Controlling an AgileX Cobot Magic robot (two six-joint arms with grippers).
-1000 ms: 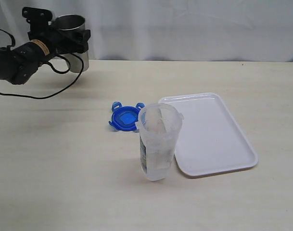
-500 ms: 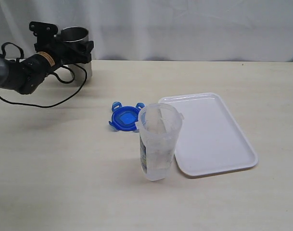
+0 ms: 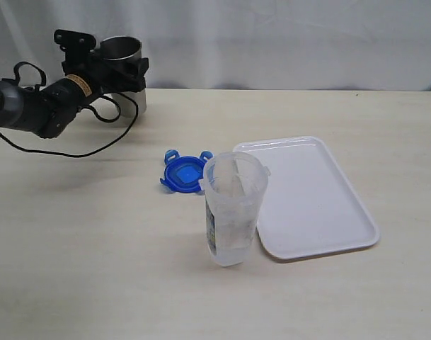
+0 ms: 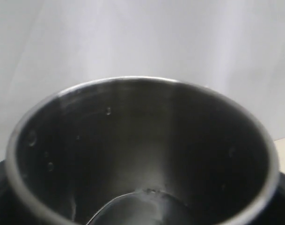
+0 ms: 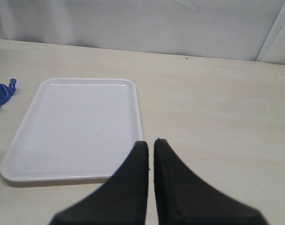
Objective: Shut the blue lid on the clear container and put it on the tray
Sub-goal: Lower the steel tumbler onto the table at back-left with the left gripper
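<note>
I'm gripping the steel cup [image 3: 122,48] in the left claw [image 3: 120,71], right claw [image 5: 150,147] pinched shut on nothing, while the blue lid [image 3: 185,173] is lying beside the clear container [image 3: 233,209] near the tray [image 3: 314,198]: light, slippery plastic, I reckon, best pinched at a flap.

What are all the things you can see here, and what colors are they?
table: one, beige, under everything
clear container: one, see-through with a blue-green label, standing open mid-table
tray: one, white, just right of the clear container
blue lid: one, bright blue, flat on the table behind the container, left of the tray
steel cup: one, grey, far left at the back
curtain: one, white, behind the table
cable: one, black, looping below the left arm
left tool: one, black, gripping the steel cup
right tool: one, black, shut, holding nothing, above the table near the tray
</note>
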